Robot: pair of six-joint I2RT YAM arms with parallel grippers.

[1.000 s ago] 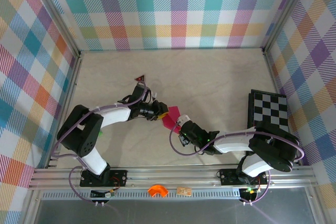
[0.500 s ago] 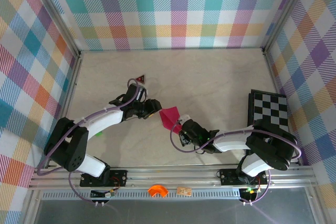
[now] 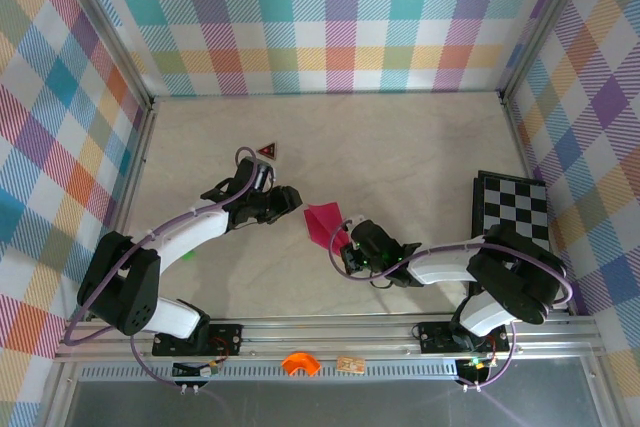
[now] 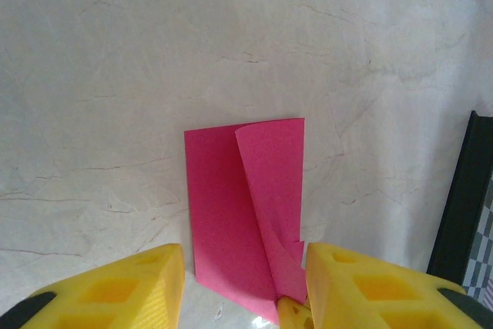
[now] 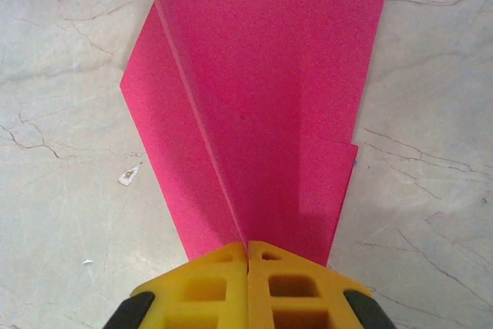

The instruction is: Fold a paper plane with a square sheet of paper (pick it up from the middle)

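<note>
Paper sheet (image 3: 322, 220), part-folded: long axis ran roughly 11-to-5. Right gripper (image 3: 346, 244) clamped its 5 o'clock tip. Left gripper (image 3: 292, 201) stood parted and empty at 9 o'clock, seemingly clear of it.

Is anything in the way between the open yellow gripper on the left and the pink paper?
No, nothing visible is. The left gripper is open and faces the pink paper with just bare table around it. The right gripper is shut on one corner of the paper, off to the side and not in between.
</note>
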